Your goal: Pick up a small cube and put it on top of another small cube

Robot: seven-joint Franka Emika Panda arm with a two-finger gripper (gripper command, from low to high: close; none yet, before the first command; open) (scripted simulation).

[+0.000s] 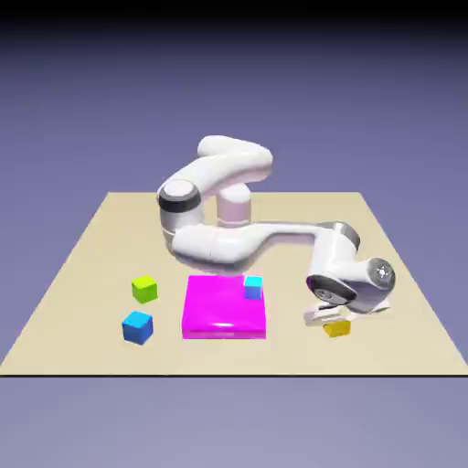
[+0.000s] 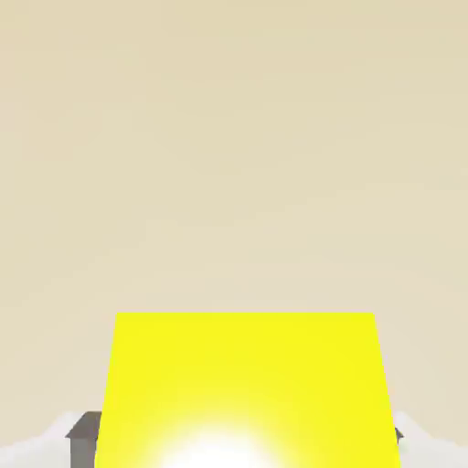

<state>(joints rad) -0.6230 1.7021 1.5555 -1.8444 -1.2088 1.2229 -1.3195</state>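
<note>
Yellow cube (image 2: 245, 384) clamped in pincer (image 2: 241, 441), bare tabletop (image 1: 292, 355) towards near edge (image 1: 234, 374)

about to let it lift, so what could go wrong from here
The gripper seems closed on the yellow cube, but the left fingertip shows more than the right one, so the grip might be uneven and the cube could twist. On the way across, a low carry could clip the magenta block or knock the light-blue cube on top of it.
</note>
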